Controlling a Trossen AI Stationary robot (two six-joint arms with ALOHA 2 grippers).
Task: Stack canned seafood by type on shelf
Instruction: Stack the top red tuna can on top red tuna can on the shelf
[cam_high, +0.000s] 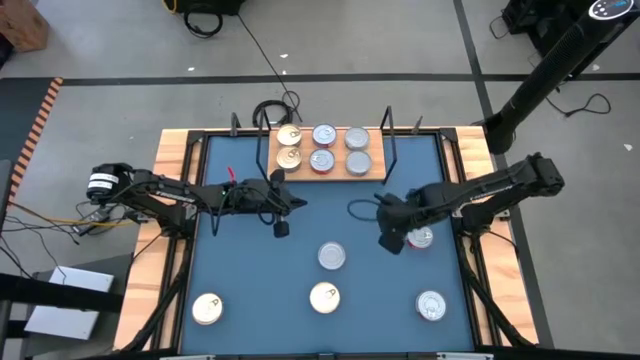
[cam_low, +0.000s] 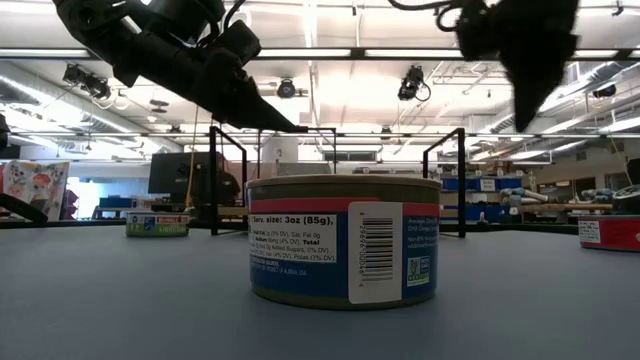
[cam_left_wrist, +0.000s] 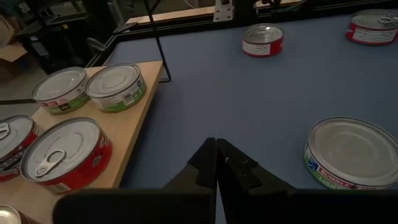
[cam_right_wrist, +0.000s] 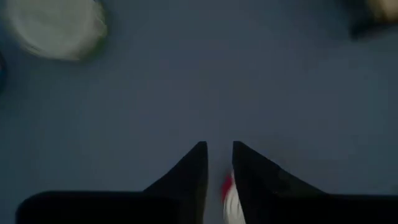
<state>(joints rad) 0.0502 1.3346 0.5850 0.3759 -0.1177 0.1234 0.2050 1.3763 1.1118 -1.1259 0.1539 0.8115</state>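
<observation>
High view: shelf at the far edge of the blue counter, six tins on it in two rows. Five more tins on the counter; one red-sided tin sits near the right tool. Right wrist view shows that tool's fingers slightly apart, holding nothing, red tin just behind them. Left tool closed, empty, hovering near the shelf. Low view alone shows room: ceiling lights, desks.

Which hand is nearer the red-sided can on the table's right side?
Right. The right hand hovers right beside the red-sided can; the left hand is across the table, near the shelf.
</observation>
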